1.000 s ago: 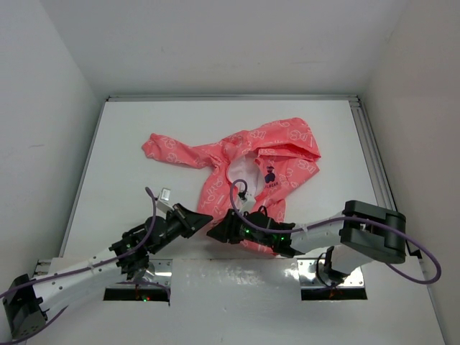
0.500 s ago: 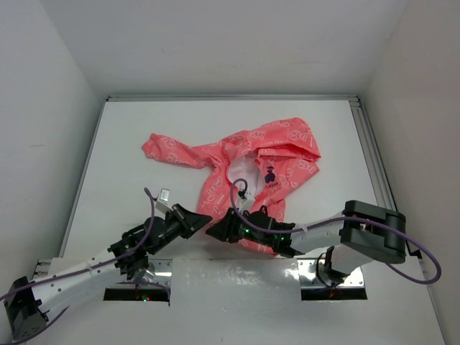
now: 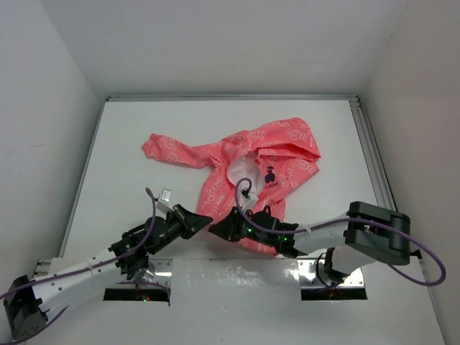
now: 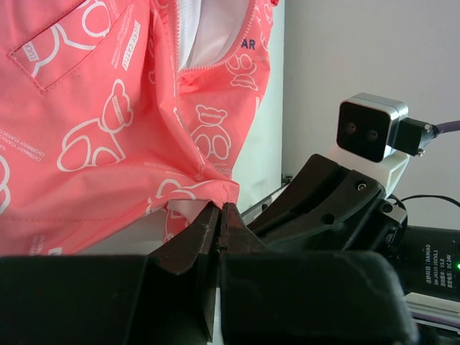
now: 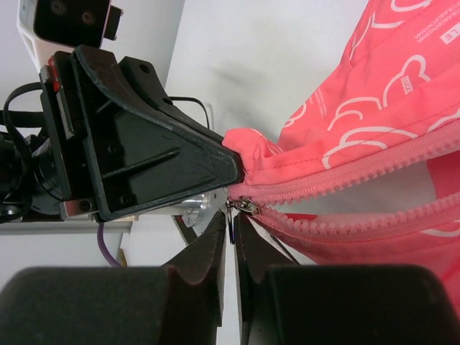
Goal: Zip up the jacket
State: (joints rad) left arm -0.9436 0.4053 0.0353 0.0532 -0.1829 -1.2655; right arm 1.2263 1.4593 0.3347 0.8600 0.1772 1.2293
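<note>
Firstly, from the top camera, the jacket (image 3: pixel 248 176) lies flat on the white table (image 3: pixel 129 158), a little to the right of the middle, with the hood towards the far wall and one sleeve stretched to the left. Its lower hem is at the near side, and both arms meet there. The left gripper (image 3: pixel 208 218) and the right gripper (image 3: pixel 214 230) are just beside each other at the left corner of the hem.

Next, in the left wrist view, the two left fingers (image 4: pixel 205 233) are pressed together, and the pink hem corner is pinched between their tips. The front of the jacket is open above, showing white lining. The right gripper stands near on the right, with its wrist camera (image 4: pixel 369 128) on top.

Finally, in the right wrist view, the right fingers (image 5: pixel 208 248) are almost together, with only a thin gap, and they hold the metal zipper pull (image 5: pixel 231 214) below the slider (image 5: pixel 245 206). The two rows of zipper teeth (image 5: pixel 345 176) run apart to the right, not joined. The left gripper clamps the bunched hem corner just above the slider.
</note>
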